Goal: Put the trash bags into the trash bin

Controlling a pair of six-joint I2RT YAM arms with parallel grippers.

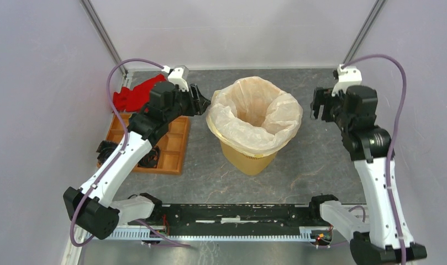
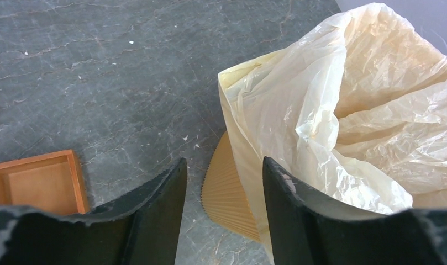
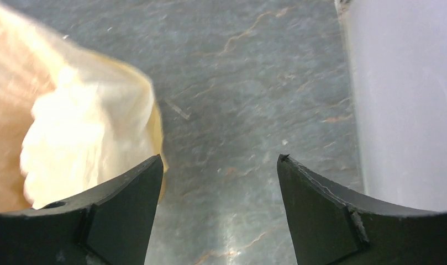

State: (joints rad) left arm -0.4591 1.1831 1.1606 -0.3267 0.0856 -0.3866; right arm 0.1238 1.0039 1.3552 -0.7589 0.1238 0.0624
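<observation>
The trash bin (image 1: 248,159) is a yellow-orange wastebasket standing at the middle of the table. The trash bags, one crinkly cream-white bag (image 1: 254,113), line it, the top folded out over the rim and hanging down the walls. My left gripper (image 1: 203,104) is just left of the bin's rim, open, with nothing between its fingers. In the left wrist view the gripper (image 2: 224,182) frames the ribbed bin wall (image 2: 232,193) and the bag's edge (image 2: 348,110). My right gripper (image 1: 316,105) hovers right of the bin, apart from it. It is open (image 3: 218,165) over bare table, the bag (image 3: 83,127) to its left.
A shallow orange compartment tray (image 1: 174,144) lies left of the bin under the left arm, with a red cloth (image 1: 133,94) behind it. A small black object (image 1: 105,149) sits at the tray's left edge. Pale walls enclose the table on three sides.
</observation>
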